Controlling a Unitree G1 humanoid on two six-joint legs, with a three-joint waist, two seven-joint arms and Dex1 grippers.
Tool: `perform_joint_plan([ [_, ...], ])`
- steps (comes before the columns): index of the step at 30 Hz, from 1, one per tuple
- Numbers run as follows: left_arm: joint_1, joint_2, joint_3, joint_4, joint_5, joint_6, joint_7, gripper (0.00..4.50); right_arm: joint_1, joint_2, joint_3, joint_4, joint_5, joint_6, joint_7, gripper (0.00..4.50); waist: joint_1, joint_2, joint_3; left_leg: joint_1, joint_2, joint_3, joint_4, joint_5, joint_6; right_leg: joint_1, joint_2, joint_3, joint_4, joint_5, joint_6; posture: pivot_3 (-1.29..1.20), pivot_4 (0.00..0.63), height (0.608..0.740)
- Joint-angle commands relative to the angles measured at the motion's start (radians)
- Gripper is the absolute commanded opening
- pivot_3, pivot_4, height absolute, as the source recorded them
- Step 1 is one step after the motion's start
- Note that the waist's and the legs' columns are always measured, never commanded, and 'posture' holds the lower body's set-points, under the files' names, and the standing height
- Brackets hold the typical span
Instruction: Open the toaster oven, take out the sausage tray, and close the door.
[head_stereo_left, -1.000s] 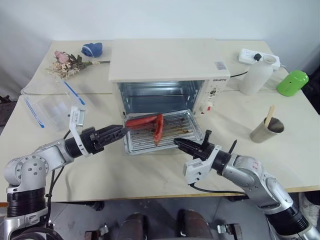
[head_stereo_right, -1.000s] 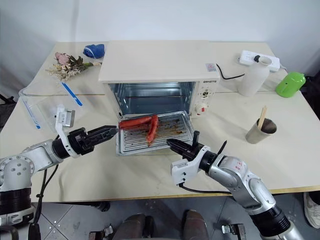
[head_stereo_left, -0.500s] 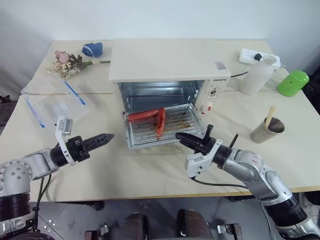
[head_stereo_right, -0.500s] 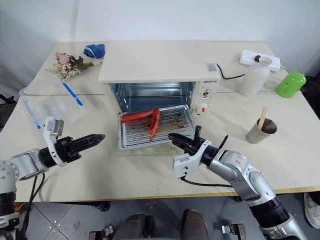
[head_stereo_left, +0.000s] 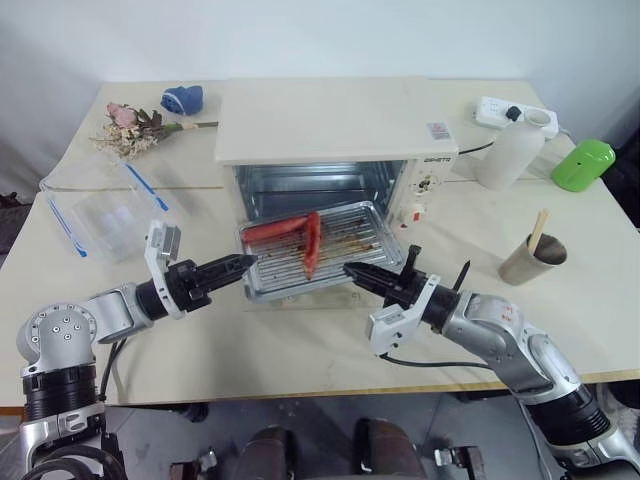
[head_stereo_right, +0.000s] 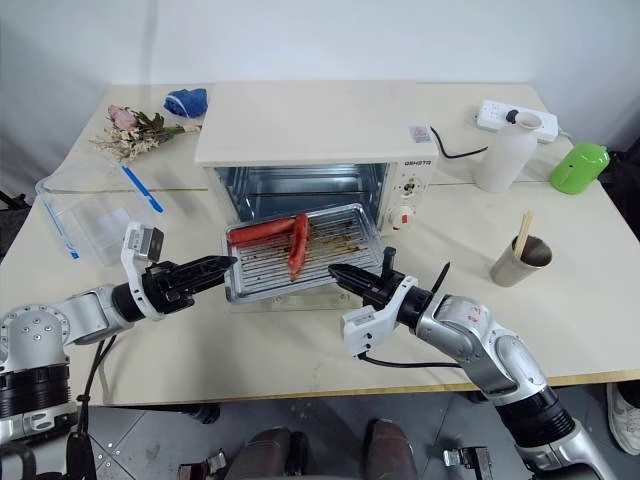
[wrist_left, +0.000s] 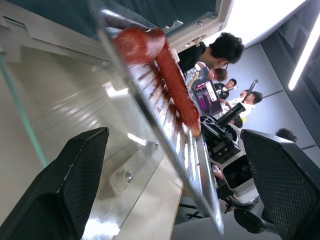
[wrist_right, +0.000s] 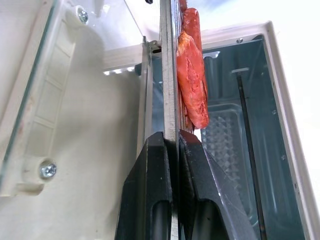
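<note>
Sausage tray (head_stereo_left: 322, 252) hung in front of the toaster oven (head_stereo_left: 335, 155), lifted off the table (head_stereo_left: 300, 350) and just outside the oven's open mouth, with the door (wrist_right: 75, 100) folded down flat beneath it. Two red sausages (head_stereo_left: 292, 237) lay on the tray's half toward the robot's left, forming a rough L.

Right gripper (head_stereo_left: 352, 272) was clamped on the tray's front rim, near the corner farthest from the sausages; the right wrist view showed both black fingers (wrist_right: 150, 190) pinched tight with the thin metal edge between them. That arm reached level toward the oven.

Left gripper (head_stereo_left: 243, 263) sat at the tray's front corner on the sausage side, tips right at the rim. In the left wrist view its two fingers (wrist_left: 75, 185) stood wide apart, the tray's edge running between them, neither pad touching metal that I could see.

Oven cavity was shiny and bare inside. Beside the oven, toward the robot's left, rested a clear plastic box (head_stereo_left: 95, 215) with blue strips; toward its right, a white bottle (head_stereo_left: 510, 150) and a metal cup (head_stereo_left: 530, 258).
</note>
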Motion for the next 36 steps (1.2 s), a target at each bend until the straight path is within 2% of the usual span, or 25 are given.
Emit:
perform_joint_plan([
  [1,-0.038,-0.039,0.016,-0.040,-0.069,0.027,0.070,4.10,-0.019,0.011,0.002,-0.027,0.024,-0.027,-0.002,0.10,0.003,0.000,0.000,0.000,0.000,0.000,0.000,0.000,0.000,0.000,0.000,0.000,0.000,0.000,0.000,0.00,0.150,0.740],
  [3,-0.057,-0.070,0.026,-0.034,-0.098,0.034,0.125,3.62,-0.026,0.013,0.004,-0.023,0.028,-0.038,-0.001,0.10,0.005,0.000,0.000,0.000,0.000,0.000,0.001,0.000,0.000,0.000,0.000,0.000,0.000,0.000,0.000,0.00,0.150,0.740],
  [10,-0.090,-0.119,0.023,-0.029,-0.192,0.067,0.270,1.41,-0.038,0.015,0.006,-0.005,0.028,-0.055,0.002,0.10,0.001,0.000,0.000,0.000,0.000,0.000,0.001,0.000,0.000,0.000,0.000,0.001,0.000,0.000,0.000,0.00,0.150,0.740],
  [14,-0.086,-0.128,0.037,-0.007,-0.316,0.079,0.415,0.20,-0.038,0.008,-0.001,0.006,0.046,-0.053,0.016,0.10,0.001,0.000,0.000,0.000,0.000,0.000,0.001,0.000,0.000,0.000,0.000,0.001,0.000,0.000,0.000,0.00,0.150,0.740],
  [15,-0.080,-0.125,0.035,-0.003,-0.350,0.073,0.449,0.02,-0.037,0.006,-0.002,0.006,0.051,-0.052,0.020,0.10,0.001,0.000,0.000,0.000,0.000,-0.001,0.001,0.000,0.000,0.000,0.000,0.001,0.000,0.000,0.000,0.00,0.150,0.740],
  [17,-0.066,-0.119,0.025,0.000,-0.426,0.054,0.514,0.02,-0.033,0.004,-0.002,0.006,0.073,-0.044,0.038,0.10,0.001,0.000,0.000,0.000,0.000,-0.001,0.001,0.000,0.000,0.000,0.000,0.002,0.000,0.000,0.000,0.00,0.150,0.740],
  [21,-0.022,-0.082,-0.027,-0.003,-0.631,-0.014,0.661,0.02,-0.010,0.011,-0.007,-0.012,0.226,0.012,0.119,0.10,0.001,0.000,0.000,0.000,0.000,-0.001,0.001,0.000,0.000,0.000,0.000,0.004,0.001,0.000,0.000,0.00,0.150,0.740],
  [24,0.022,-0.038,-0.069,-0.015,-0.759,-0.064,0.729,0.00,-0.004,0.000,-0.015,-0.019,0.268,0.022,0.155,0.94,0.001,0.000,0.000,0.000,0.000,-0.002,0.001,0.000,0.000,0.001,0.000,0.006,0.001,0.000,0.000,0.00,0.150,0.740],
  [28,0.085,-0.038,-0.042,-0.044,-0.771,-0.085,0.720,0.00,0.014,-0.042,-0.048,-0.013,0.339,0.011,0.194,2.27,0.001,0.000,0.000,0.001,-0.001,-0.002,0.001,0.000,0.000,0.001,0.000,0.006,0.000,0.000,0.000,0.00,0.150,0.740],
  [34,0.231,-0.067,0.049,-0.136,-0.771,-0.127,0.677,0.00,0.073,-0.120,-0.134,0.007,0.601,-0.009,0.299,4.25,0.003,0.000,0.000,0.000,-0.001,-0.002,0.001,0.000,0.000,0.002,0.000,0.006,-0.002,0.000,0.000,0.00,0.150,0.740],
  [35,0.251,-0.071,0.058,-0.150,-0.771,-0.133,0.672,0.00,0.079,-0.128,-0.146,0.010,0.631,-0.022,0.311,4.48,0.003,0.000,0.000,0.000,0.000,-0.002,0.001,0.000,0.000,0.003,0.000,0.006,-0.002,0.000,0.000,0.00,0.150,0.740],
  [36,0.280,-0.079,0.076,-0.164,-0.771,-0.141,0.662,0.00,0.084,-0.143,-0.159,0.026,0.665,-0.025,0.335,4.48,0.003,0.000,0.000,0.001,0.000,-0.002,0.001,0.000,0.000,0.003,0.000,0.006,-0.003,0.000,0.000,0.00,0.150,0.740],
])
